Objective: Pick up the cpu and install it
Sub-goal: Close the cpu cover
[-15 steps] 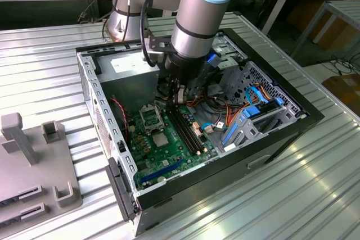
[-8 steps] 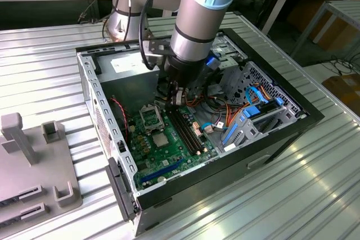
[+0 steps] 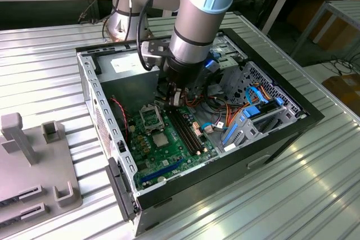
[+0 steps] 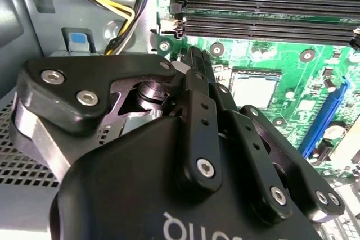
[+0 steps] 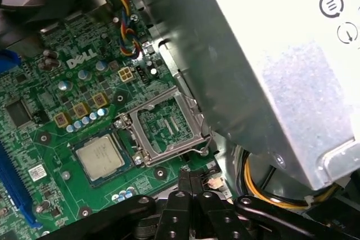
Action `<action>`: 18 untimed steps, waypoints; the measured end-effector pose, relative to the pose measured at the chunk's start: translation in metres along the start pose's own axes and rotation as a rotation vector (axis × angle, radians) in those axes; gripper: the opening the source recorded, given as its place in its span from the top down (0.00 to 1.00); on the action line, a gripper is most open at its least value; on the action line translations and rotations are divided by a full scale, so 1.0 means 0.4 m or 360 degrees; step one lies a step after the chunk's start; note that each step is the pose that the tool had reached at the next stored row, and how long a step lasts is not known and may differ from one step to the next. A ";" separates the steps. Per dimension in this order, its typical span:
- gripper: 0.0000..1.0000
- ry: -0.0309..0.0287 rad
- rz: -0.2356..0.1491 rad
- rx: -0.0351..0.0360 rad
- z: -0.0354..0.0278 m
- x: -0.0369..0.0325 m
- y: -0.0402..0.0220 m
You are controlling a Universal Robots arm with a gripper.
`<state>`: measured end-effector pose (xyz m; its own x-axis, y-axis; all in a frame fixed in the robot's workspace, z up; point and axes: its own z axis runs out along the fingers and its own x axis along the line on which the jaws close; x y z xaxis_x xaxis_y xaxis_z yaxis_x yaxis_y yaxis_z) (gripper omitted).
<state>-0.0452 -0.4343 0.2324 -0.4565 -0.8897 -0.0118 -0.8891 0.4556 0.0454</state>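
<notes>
**Operator:** Which step am I on?

**Spotter:** By my reading, the approach. You aren't holding anything. The small flat square cpu with the silver-grey metal top (image 5: 100, 158) lies flat in a dark square seat on the green circuit board (image 5: 50, 71), just beside the silver-grey hinged square frame with a green centre (image 5: 166, 125), which stands open. In both wrist views your black tool (image 5: 190, 177) has its fingers drawn narrow, tips together, with nothing between them. It hangs over the board, near the frame and apart from the chip.

**Operator:** What does a grasp call for?

**Spotter:** I'd judge you need the fingers spread first and the tool brought square over the chip. It's thin and sits low, so you'd catch it by two opposite edges. The long black memory slots (image 4: 264, 9) run close by on one side. The big grey metal power-supply box (image 5: 270, 82) crowds the other, so you have little room to swing.

**Operator:** And around the machine?

**Spotter:** The open black computer case (image 3: 292, 116) lies on its side on a ribbed silver metal desk (image 3: 45, 71). A grey moulded fixture with upright posts (image 3: 34, 167) sits at the exterior view's left. Behind are wooden benches and trailing cables.
</notes>
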 end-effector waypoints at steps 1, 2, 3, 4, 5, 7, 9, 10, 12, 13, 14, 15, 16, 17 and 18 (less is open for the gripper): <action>0.89 -0.00031 0.0002 -0.0002 0.002 -0.003 0.001; 0.89 -0.00067 0.0007 -0.0003 0.005 -0.005 0.002; 0.89 -0.00080 0.0014 -0.0004 0.008 -0.007 0.003; 0.89 -0.00087 0.0018 -0.0004 0.010 -0.008 0.003; 0.89 -0.00108 0.0022 -0.0005 0.013 -0.009 0.004; 0.89 -0.00203 0.0025 -0.0010 0.018 -0.012 0.005; 0.89 -0.00426 0.0025 -0.0021 0.020 -0.016 0.007; 0.89 -0.00564 0.0024 -0.0029 0.021 -0.017 0.008; 0.89 -0.00757 0.0021 -0.0039 0.022 -0.018 0.007; 0.89 -0.00758 0.0019 -0.0039 0.023 -0.018 0.007; 0.89 -0.00768 0.0019 -0.0039 0.024 -0.018 0.006; 0.89 -0.00790 0.0019 -0.0040 0.026 -0.019 0.006; 0.89 -0.00813 0.0019 -0.0042 0.028 -0.019 0.006; 0.89 -0.00862 0.0018 -0.0044 0.031 -0.020 0.006; 0.89 -0.00895 0.0018 -0.0046 0.032 -0.021 0.006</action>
<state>-0.0442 -0.4254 0.2197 -0.4687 -0.8808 -0.0672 -0.8827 0.4640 0.0748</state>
